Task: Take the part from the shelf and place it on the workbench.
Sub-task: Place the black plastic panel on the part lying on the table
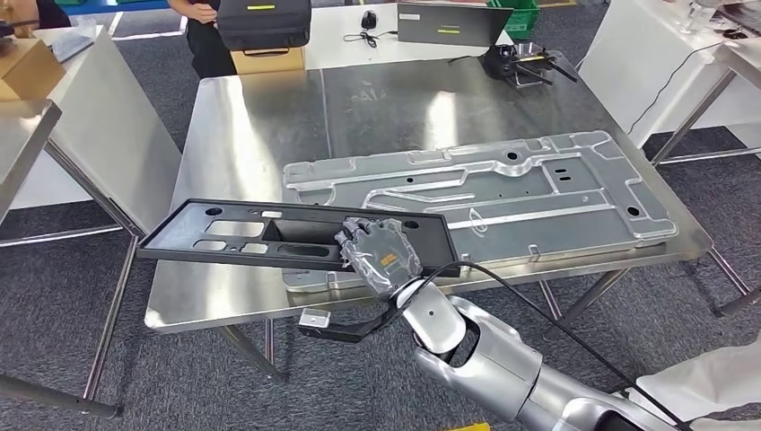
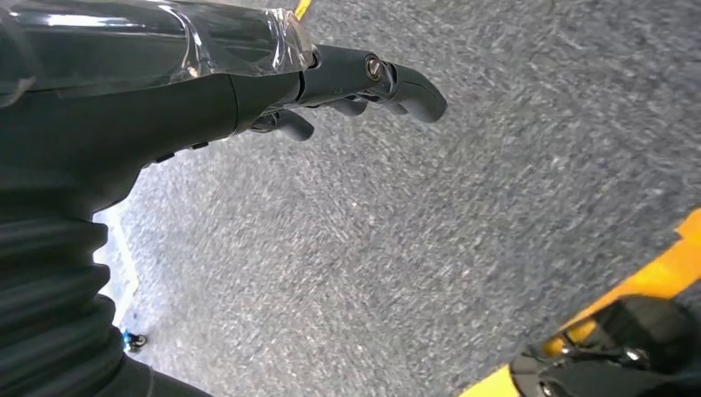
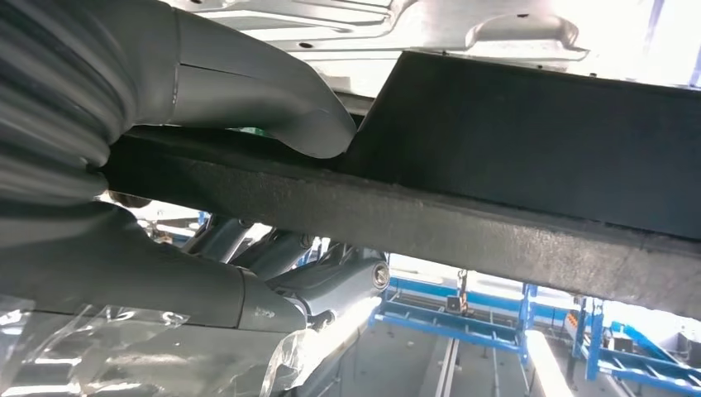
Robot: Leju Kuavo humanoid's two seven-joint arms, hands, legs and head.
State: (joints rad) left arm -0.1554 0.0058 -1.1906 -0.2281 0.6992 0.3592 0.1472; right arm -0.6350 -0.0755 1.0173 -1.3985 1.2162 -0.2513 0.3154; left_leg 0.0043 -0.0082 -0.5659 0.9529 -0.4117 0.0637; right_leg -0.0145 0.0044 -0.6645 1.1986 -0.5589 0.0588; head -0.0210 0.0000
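I see my right hand (image 1: pixel 381 253) gripping the long black flat plastic panel with cut-outs (image 1: pixel 269 235), thumb (image 3: pixel 273 91) on one face and fingers (image 3: pixel 331 277) closed under the other, holding it level over the near edge of the stainless steel desk (image 1: pixel 260 126). Its right end overlaps the large silver stamped metal plate (image 1: pixel 502 184) lying on the desk toward the right edge. My left hand (image 2: pixel 248 83) hangs over grey carpet floor (image 2: pixel 430 231), fingers (image 2: pixel 397 78) loosely apart and holding nothing.
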